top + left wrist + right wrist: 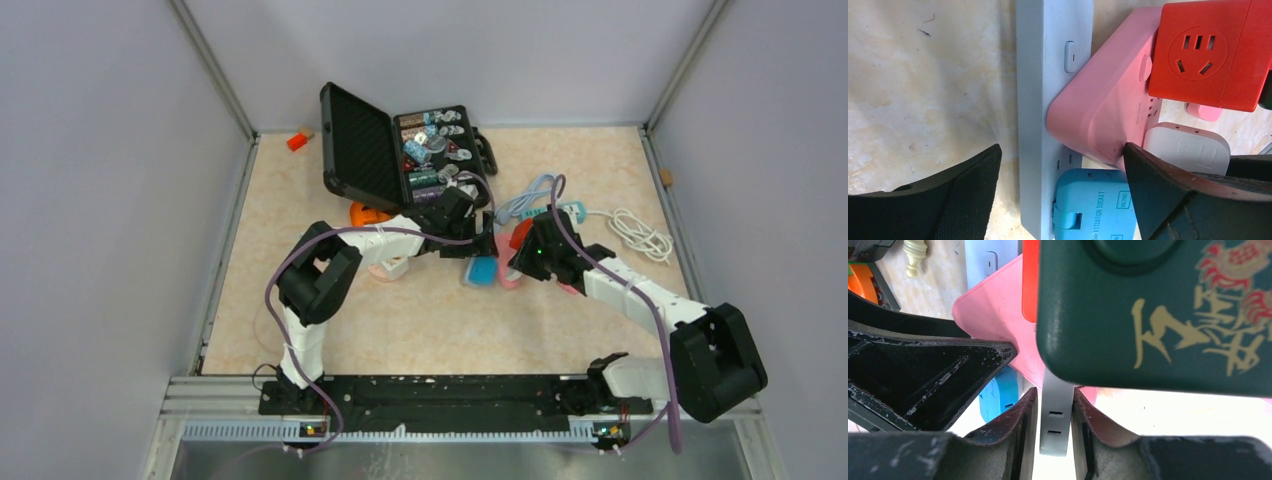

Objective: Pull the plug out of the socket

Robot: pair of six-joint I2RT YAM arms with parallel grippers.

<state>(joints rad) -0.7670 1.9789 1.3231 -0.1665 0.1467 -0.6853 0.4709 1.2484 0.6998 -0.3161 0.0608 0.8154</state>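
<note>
A pale blue power strip (1048, 90) lies on the table with a pink socket and a blue adapter against it, and a red and a grey adapter on the pink socket. My left gripper (1062, 147) is open, its fingers straddling the strip and the blue adapter without touching them. My right gripper (1055, 390) is shut on the thin grey adapter (1054, 420), just below a dark green adapter (1158, 315). In the top view the left gripper (480, 238) and the right gripper (527, 255) meet over the cluster.
An open black case (400, 150) of small parts stands behind the strip. An orange object (365, 213) lies left of it. A coiled white cable (640, 235) lies to the right. A red block (298, 140) sits at the back wall.
</note>
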